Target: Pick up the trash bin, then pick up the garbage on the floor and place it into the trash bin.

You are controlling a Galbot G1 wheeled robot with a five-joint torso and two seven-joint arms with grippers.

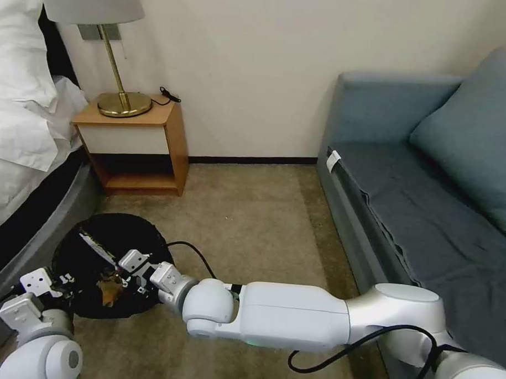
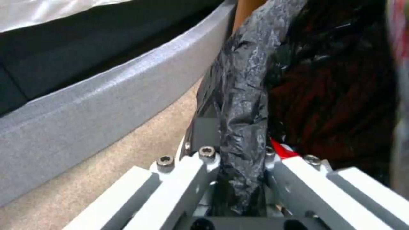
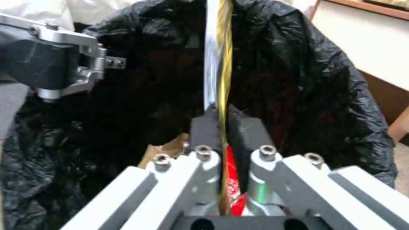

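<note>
Already the left pincer (image 2: 238,179) clamps the light bin's (image 1: 74,249) soft bagged rim, while the right pincer (image 3: 221,124) pinches a thin, slippery packet (image 3: 223,64) edge-on above it.

The open carpet (image 1: 252,222) runs wide and bare from the middle of the room to the far wall, leaving plenty of room to reach through. On the right the sofa (image 1: 385,216) walls it in; on the left the bed frame (image 1: 36,226) curves close against the trash bin (image 1: 85,244), leaving only a thin strip of floor. The nightstand (image 1: 138,147) blocks the far left corner. The right gripper (image 1: 129,273) and left gripper (image 1: 53,285) crowd the bin's mouth.
</note>
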